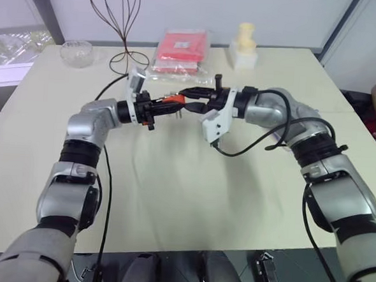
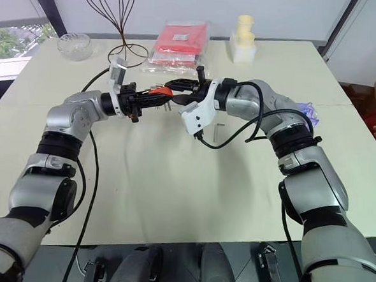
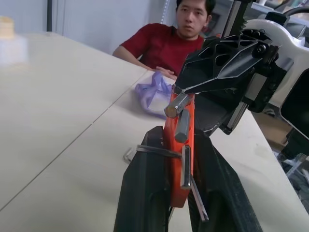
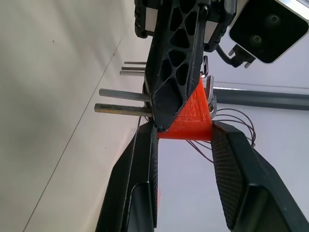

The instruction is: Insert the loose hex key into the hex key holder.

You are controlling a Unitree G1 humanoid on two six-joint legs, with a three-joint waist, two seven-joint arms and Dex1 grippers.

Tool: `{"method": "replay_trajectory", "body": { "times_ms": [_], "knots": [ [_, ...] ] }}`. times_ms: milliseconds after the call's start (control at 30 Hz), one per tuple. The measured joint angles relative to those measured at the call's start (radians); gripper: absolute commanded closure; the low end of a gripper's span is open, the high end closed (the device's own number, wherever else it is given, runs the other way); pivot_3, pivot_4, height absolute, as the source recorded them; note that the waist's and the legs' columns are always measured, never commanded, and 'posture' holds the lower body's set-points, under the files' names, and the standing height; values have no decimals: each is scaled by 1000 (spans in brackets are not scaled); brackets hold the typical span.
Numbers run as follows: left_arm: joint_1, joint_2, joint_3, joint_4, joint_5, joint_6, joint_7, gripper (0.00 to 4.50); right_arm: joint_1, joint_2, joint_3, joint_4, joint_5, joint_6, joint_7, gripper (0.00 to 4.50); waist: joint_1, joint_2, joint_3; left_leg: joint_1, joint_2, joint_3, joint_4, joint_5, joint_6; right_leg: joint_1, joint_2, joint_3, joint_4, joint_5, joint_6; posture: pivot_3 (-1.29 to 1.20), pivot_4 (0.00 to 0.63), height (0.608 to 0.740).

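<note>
**Both claws hold the block, but the key lies on the table**

Closest in is the bare cream table (image 2: pixel 172 197). A bit further on, under the right arm, the loose hex key (image 2: pixel 219 131) lies flat on it. No claw touches it. Its long side points away from the robot, toward the far edge. I cannot tell which way its short bent end turns.

Up above the table, the two claws meet. The left gripper (image 3: pixel 181 159) is pinching the hex key holder (image 1: pixel 171 99) from both sides. The right gripper (image 4: pixel 183 133) looks pressed on a corner of the same orange block. The holder's dark keys stick out sideways.

What could go wrong? With both claws busy, nobody can pick up the key. If the right claw lets go too fast, the block may twist in the left claw. The thin key may also slide away when grabbed.

Far back sits a red packet (image 2: pixel 180 43).
</note>
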Motion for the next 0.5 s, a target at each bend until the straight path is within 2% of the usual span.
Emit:
{"method": "replay_trajectory", "body": {
  "times_ms": [33, 300, 400, 467, 500],
  "knots": [
    [0, 0, 2, 0, 1, -3, 4, 2182, 5, 0, 0, -1, 1, 0, 0, 3522, 0, 0, 0, 0, 0, 0, 0, 0, 0, 0, 0, 0, 0, 0, 0, 0, 150, 740],
    [5, -5, 2, -2, 2, -17, 5, 2182, 9, 0, 0, -9, 3, 10, 1, 3522, 0, 0, 0, 0, 0, 0, 0, 0, 0, 0, 0, 0, 0, 0, 0, 0, 150, 740],
    [11, -7, 3, -6, 2, -17, 5, 3411, 9, 0, 0, -9, 4, 11, 1, 3522, 0, 0, 0, 0, 0, 0, 0, 0, 0, 0, 0, 0, 0, 0, 0, 0, 150, 740],
    [11, -12, 2, -13, 1, -18, -3, 4481, 9, 0, 0, -9, 5, 19, 2, 3522, 0, 0, 0, 0, 0, 0, 0, 0, 0, 0, 0, 0, 0, 0, 0, 0, 150, 740],
    [12, -12, 1, -17, 4, -21, -1, 4481, 9, -1, 0, -9, 7, 21, 5, 3522, 0, 0, 0, 0, 0, 0, 0, 0, 0, 0, 0, 0, 0, 0, 0, 0, 150, 740]
  ]
}}
